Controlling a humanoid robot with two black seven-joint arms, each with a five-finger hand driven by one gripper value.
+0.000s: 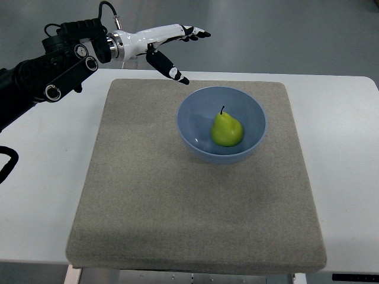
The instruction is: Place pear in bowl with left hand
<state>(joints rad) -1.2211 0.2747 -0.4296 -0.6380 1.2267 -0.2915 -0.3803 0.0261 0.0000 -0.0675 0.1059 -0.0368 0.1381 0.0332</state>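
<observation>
Pear (227, 129) inside bowl (192, 103) — apart from left hand (155, 42), fingers (176, 74) spread, empty.

Bright, even overhead light; sharp focus, soft faint shadows

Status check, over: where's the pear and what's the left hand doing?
Left hand open, empty, up past the mat's far left corner. Pear sitting in the blue bowl. Right hand not in view. Nothing in the way.
</observation>
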